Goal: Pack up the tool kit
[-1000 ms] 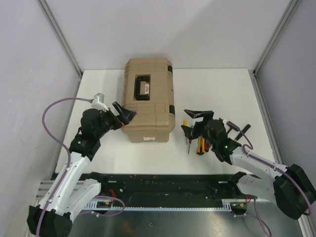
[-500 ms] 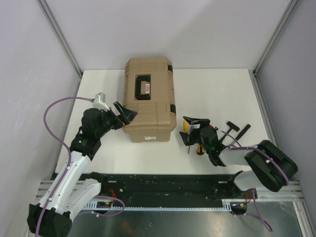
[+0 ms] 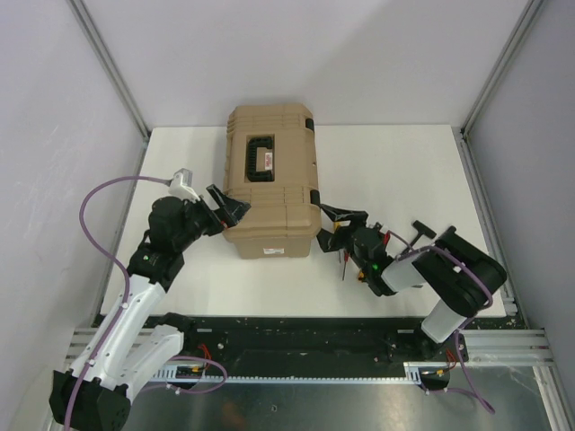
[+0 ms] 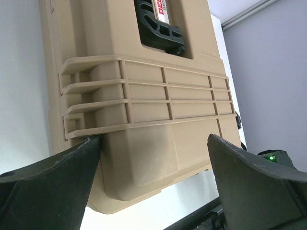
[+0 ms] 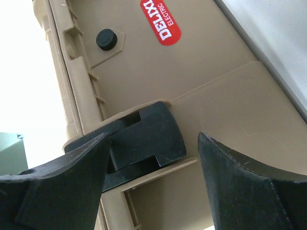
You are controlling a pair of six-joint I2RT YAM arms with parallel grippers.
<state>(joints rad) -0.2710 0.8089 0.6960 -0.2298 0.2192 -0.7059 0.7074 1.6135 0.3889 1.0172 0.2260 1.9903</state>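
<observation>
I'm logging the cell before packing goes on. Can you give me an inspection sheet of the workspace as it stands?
surface: white table, no spills seen
job's things: tan case closed, handle on top; hand tools lie right of it, partly hidden under the right arm; hammer beside them
clutter: nothing seen
grippers: left gripper open at the case's near left corner; right gripper open, framing the black side latch
cables: purple cable loops beside the left arm
surroundings: grey walls, metal frame posts
</observation>
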